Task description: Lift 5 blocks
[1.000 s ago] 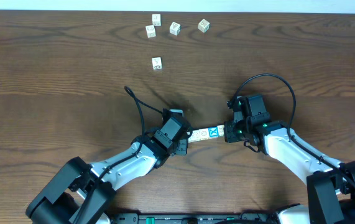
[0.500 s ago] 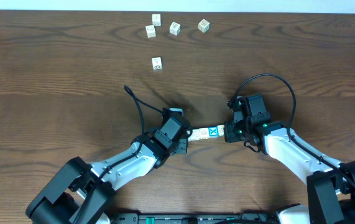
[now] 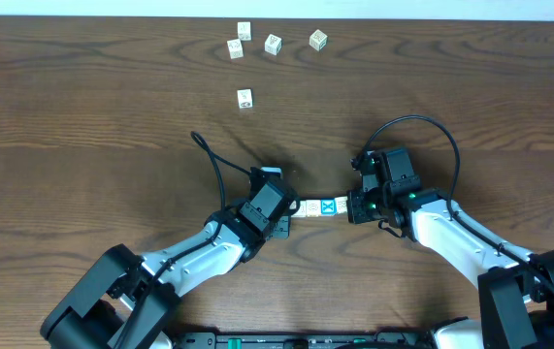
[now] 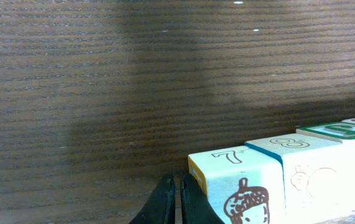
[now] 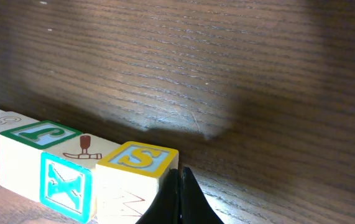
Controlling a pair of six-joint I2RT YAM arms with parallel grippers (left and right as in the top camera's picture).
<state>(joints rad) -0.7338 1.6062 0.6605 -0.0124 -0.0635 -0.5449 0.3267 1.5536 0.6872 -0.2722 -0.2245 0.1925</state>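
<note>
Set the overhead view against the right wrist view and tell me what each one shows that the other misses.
Only overhead: the left gripper at the far end of the row of blocks, and five loose cubes across the table. Only right wrist: the markings, a yellow S block beside the right gripper, a green J, a hammer picture. Both: the right gripper, shut, the blue X block and the wooden table.

blocks [image 3: 315, 208] in row: 5 | loose cubes [image 3: 273, 44]: 5 | robot arms [image 3: 451, 233]: 2 | table [image 3: 82, 116]: 1

Row of blocks [image 3: 316, 208] between left claw [image 3: 293, 212] and right claw [image 3: 348, 206]; spare cubes [image 3: 273, 44] behind.
</note>
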